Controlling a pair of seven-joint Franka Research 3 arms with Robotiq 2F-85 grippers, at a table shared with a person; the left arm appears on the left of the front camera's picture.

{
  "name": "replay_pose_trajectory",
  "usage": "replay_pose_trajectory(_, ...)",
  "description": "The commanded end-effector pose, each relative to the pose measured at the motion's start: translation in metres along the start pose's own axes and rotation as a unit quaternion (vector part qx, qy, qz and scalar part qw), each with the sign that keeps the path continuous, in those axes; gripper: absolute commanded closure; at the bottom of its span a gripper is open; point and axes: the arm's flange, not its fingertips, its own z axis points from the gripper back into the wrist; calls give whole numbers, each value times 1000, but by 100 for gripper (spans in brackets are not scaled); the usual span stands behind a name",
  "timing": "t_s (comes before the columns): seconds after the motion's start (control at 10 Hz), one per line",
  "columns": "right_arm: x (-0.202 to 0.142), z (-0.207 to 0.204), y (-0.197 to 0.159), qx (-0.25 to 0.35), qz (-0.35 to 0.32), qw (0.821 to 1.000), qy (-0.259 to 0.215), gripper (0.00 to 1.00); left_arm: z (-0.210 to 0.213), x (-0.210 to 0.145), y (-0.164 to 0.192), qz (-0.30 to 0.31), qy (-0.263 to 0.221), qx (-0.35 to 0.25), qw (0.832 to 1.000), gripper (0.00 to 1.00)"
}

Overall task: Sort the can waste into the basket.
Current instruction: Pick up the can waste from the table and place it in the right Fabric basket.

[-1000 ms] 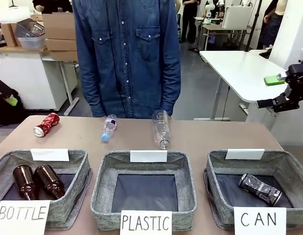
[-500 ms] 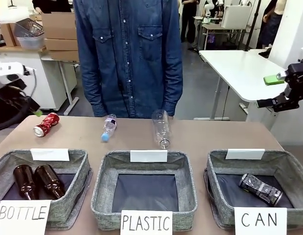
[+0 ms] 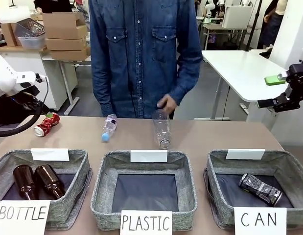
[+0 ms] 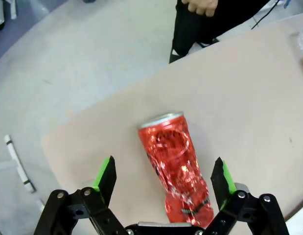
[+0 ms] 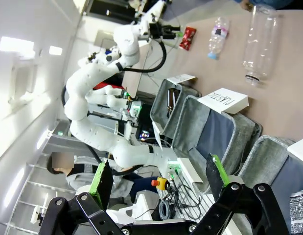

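Observation:
A crushed red can (image 3: 45,124) lies on the table at the far left. My left gripper (image 3: 42,114) hangs just over it. In the left wrist view the red can (image 4: 176,169) lies lengthwise between the spread fingers of the open left gripper (image 4: 163,165), and no pad touches it. A dark patterned can (image 3: 259,189) lies inside the grey basket (image 3: 217,164) marked "CAN" at the front right. My right gripper (image 3: 269,91) is held up at the right edge, off the table, open and with nothing in it (image 5: 158,165).
Two clear plastic bottles (image 3: 108,127) (image 3: 161,128) lie mid-table in front of the person, whose hand (image 3: 167,104) is just above the larger one. The "PLASTIC" basket (image 3: 100,186) sits in the middle. The "BOTTLE" basket (image 3: 80,166) at the left holds two brown bottles (image 3: 37,181).
My left arm has swung in from the left and brought its gripper down over the red can. The person has shifted to the right with a hand near the bottle. The right arm is still.

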Motion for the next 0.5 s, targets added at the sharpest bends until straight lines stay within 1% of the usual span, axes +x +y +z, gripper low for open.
replay_pose_trajectory(0.0, -1, 1, 1, -1, 10, 1000, 6, 0, -10, 7, 10, -13, 17, -25, 999, 0)
replay_pose_trajectory(0.1, -1, 1, 1, -1, 10, 1000, 6, 0, -17, 8, 11, -13, 31, -28, 999, 0)
replay_pose_trajectory(0.4, -1, 1, 1, -1, 10, 1000, 6, 0, -40, 6, 16, 6, 51, -37, 998, 0)
